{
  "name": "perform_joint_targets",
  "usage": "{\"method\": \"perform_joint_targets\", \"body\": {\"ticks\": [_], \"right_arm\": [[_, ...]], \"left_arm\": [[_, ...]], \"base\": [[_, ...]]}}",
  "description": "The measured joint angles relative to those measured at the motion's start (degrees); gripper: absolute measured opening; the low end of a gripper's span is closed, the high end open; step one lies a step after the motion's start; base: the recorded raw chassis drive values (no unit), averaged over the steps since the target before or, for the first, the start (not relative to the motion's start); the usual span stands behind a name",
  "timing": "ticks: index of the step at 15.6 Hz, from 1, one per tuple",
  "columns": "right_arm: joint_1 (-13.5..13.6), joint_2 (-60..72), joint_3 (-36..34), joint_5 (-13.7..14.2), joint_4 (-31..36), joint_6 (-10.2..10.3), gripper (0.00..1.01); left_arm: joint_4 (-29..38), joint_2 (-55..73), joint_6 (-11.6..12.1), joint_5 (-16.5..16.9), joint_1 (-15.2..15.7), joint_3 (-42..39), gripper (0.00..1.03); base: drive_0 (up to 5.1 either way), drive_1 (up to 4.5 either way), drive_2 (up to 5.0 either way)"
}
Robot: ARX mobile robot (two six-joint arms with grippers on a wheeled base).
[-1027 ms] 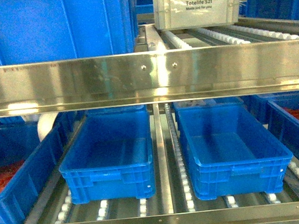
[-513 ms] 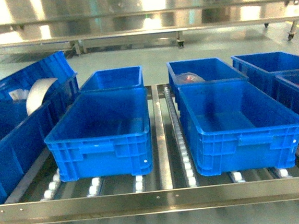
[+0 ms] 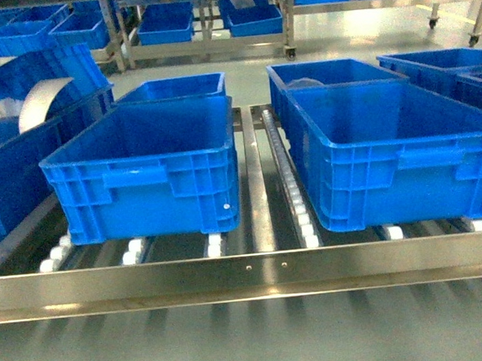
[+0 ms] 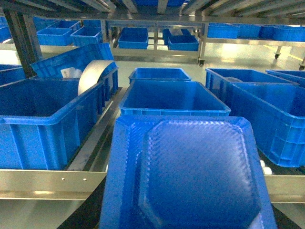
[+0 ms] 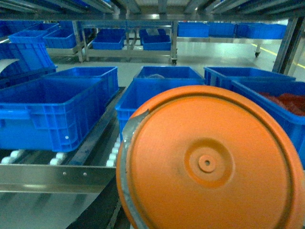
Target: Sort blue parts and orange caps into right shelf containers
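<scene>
Two large blue crates, the right shelf containers, stand side by side on the roller shelf: one left [image 3: 145,189], one right [image 3: 409,174], and what shows of their insides is bare. In the left wrist view a blue part [image 4: 190,176], a flat textured tray-like piece, fills the lower frame in front of a crate [image 4: 174,112]. It hides my left gripper's fingers. In the right wrist view a round orange cap [image 5: 209,167] covers the lower right, held up before another crate [image 5: 125,107]. It hides my right gripper's fingers. Neither gripper shows in the head view.
A steel front rail [image 3: 249,273] edges the shelf, with white rollers behind it. A crate at the left holds a white roll [image 3: 44,100]. More blue crates stand behind and to the right, one with red-orange contents [image 5: 286,101]. Further shelving crosses the floor beyond.
The head view has dropped from the upper shelf rail to the lower shelf level. The two crates now look nearer and larger, seen more from the side.
</scene>
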Motion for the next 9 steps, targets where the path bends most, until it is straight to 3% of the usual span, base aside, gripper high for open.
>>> {"method": "perform_joint_targets", "body": {"ticks": [9], "right_arm": [[0.0, 0.0, 0.0, 0.0, 0.0, 0.0, 0.44]], "left_arm": [[-0.1, 0.0, 0.0, 0.0, 0.0, 0.0, 0.41]], "base": [[0.0, 0.00, 0.0]]}}
